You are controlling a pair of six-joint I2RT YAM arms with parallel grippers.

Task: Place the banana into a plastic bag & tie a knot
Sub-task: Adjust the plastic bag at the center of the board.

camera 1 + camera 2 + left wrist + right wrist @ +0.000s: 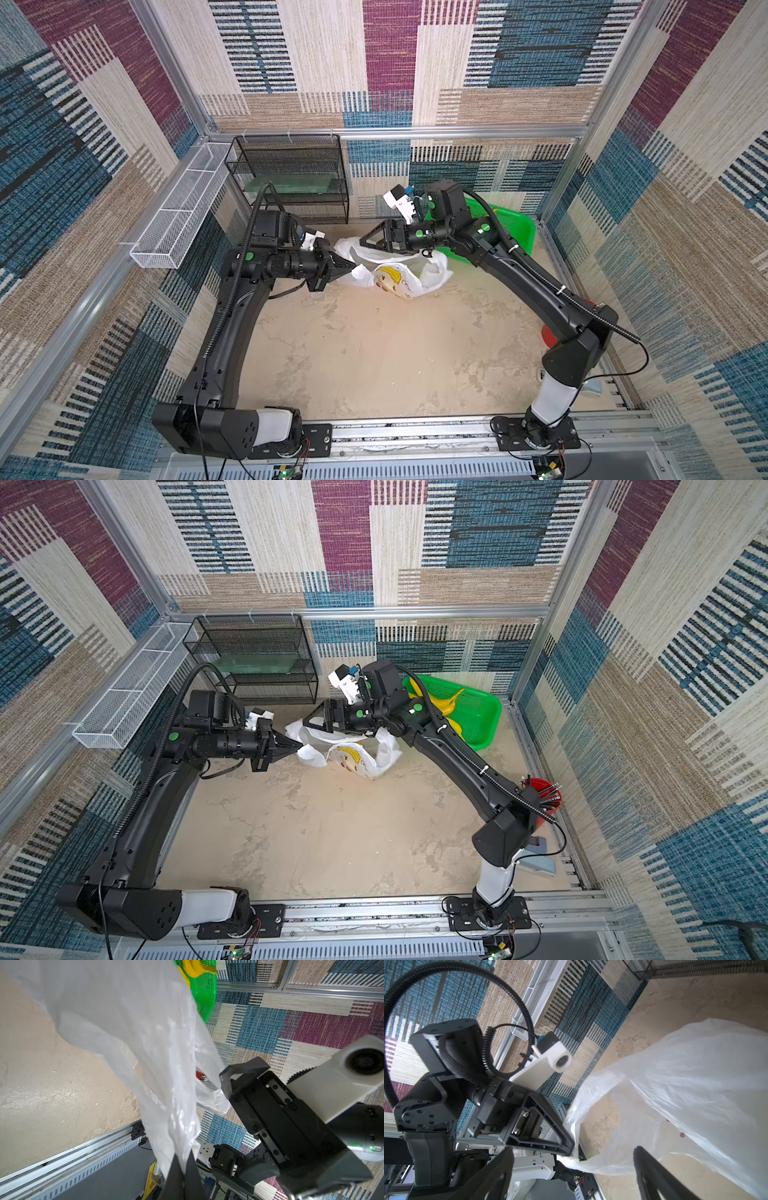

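My left pincer [351,264] pinches the limp, slippery plastic bag [434,272]; right pincer [368,242] spread, I'd take its bunched rim.

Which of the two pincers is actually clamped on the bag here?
The left pincer: its jaws are shut on an edge of the plastic bag. The right pincer has its jaws wide open, gripping nothing.

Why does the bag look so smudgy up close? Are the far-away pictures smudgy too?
Left wrist view: the plastic bag is blurred near the lens, with glare on its creases; right wrist view: it looks bright and washed out; both top views: it is sharper, but the patterned walls splay outward from the wide lens.
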